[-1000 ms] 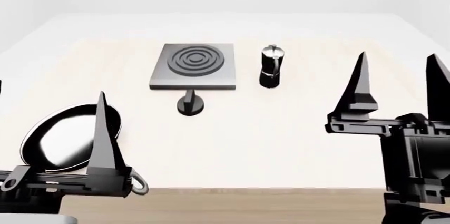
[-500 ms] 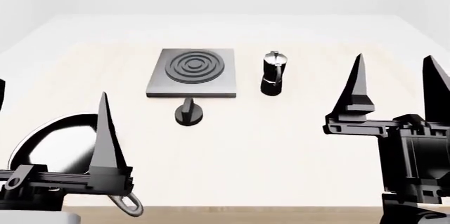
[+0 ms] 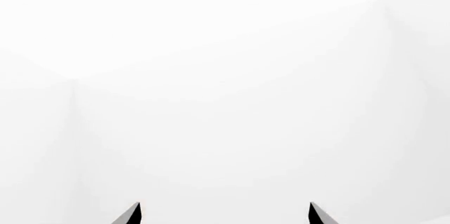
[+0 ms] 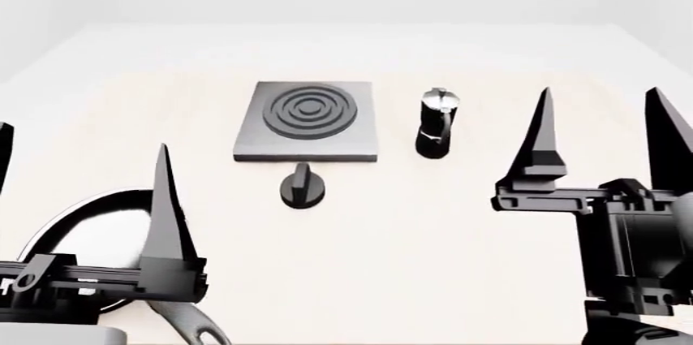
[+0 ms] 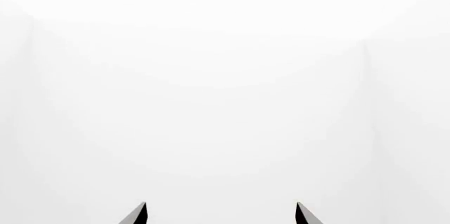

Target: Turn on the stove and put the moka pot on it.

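In the head view the stove point(image 4: 251, 144), a dark-grey square plate with raised rings, lies flat on the table's far middle. Its round black knob point(image 4: 302, 186) sits just in front of it. The moka pot point(image 4: 436, 123), black with a silver top, stands upright right of the plate. My left gripper point(image 4: 83, 138) is open at the near left, and my right gripper point(image 4: 598, 93) is open at the near right. Both point upward, far from the pot and holding nothing. The wrist views show only white walls past the left gripper point(image 3: 223, 211) and right gripper point(image 5: 221, 211).
A black frying pan point(image 4: 65, 235) lies at the near left, partly behind my left gripper, its handle point(image 4: 193, 327) pointing toward the front edge. The pale table point(image 4: 390, 256) runs back to white walls.
The stove, knob and moka pot sit lower and slightly further right in the head view, and the pan has slid toward the lower left. Both grippers stay open.
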{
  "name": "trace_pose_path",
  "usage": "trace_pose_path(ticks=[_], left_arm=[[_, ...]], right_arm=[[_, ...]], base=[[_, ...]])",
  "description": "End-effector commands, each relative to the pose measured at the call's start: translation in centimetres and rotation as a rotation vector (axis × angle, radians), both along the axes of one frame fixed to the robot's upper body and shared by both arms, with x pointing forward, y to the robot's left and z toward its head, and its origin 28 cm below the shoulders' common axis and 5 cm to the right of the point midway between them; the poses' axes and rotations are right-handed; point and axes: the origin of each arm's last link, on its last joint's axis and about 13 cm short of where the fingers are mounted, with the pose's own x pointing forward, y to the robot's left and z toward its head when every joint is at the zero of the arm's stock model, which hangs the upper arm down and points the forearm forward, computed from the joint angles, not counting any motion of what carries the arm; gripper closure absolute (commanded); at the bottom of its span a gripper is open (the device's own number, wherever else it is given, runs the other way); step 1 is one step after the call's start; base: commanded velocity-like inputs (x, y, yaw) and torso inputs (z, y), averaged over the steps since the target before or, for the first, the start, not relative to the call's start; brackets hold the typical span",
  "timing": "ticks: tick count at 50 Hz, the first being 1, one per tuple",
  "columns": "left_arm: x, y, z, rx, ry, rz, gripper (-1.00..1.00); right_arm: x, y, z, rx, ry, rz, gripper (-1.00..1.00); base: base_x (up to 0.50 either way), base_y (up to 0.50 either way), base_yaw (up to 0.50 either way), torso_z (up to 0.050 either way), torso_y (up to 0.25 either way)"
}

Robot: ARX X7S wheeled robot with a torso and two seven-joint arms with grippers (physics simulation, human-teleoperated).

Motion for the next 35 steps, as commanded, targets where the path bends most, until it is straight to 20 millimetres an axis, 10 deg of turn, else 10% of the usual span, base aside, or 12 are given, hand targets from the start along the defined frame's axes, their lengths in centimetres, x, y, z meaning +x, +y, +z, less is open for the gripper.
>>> trace_pose_path(ticks=[1,35], left_arm=[[-0.01,0.03,-0.05,-0.002,0.002,0.000,-1.00],[0.10,-0.04,-0.18,-0.002,0.005,-0.003,-1.00]], right_arm=[[0.02,0.09,-0.14,-0.016,0.005,-0.003,-1.00],[0.11,-0.03,-0.11,0.021,0.014,0.014,-1.00]], base=[[0.09,0.20,0.00,0.000,0.000],[0.07,0.14,0.00,0.000,0.000]])
